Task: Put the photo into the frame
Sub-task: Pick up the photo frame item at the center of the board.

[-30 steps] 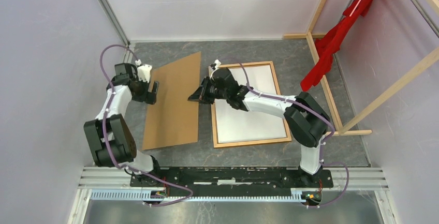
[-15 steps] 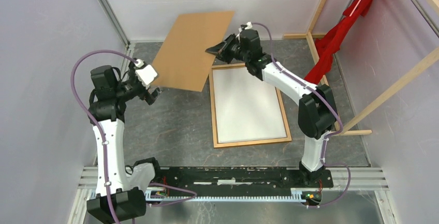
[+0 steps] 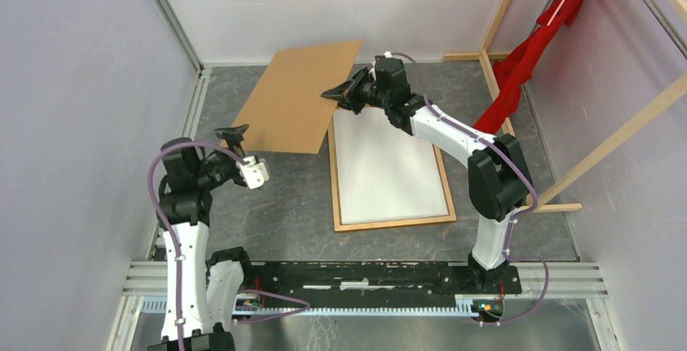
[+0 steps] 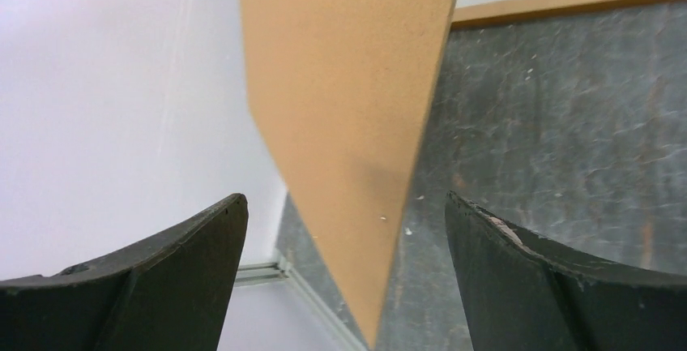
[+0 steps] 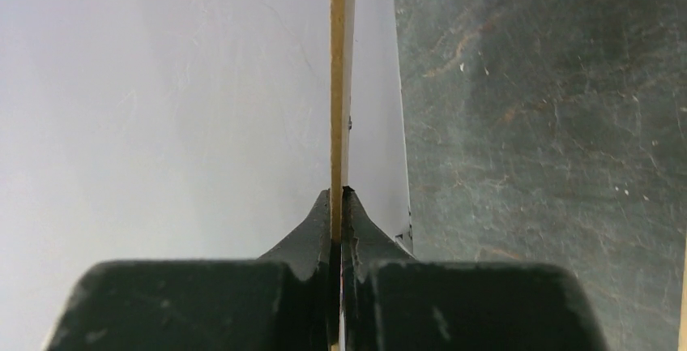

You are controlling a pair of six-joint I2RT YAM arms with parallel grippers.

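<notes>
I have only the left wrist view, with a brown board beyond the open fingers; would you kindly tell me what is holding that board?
Observer: The right gripper is shut on the brown board's edge.
Operator: Does it lie flat?
Observer: No, the top view shows it tilted, raised at the gripped edge.
Operator: Where is the frame?
Observer: The frame lies flat on the table, beside the board on the right arm's side, with a white sheet inside.

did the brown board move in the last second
Yes. The brown board, pinched by the right gripper, went from beside the frame up toward the back wall.
</notes>
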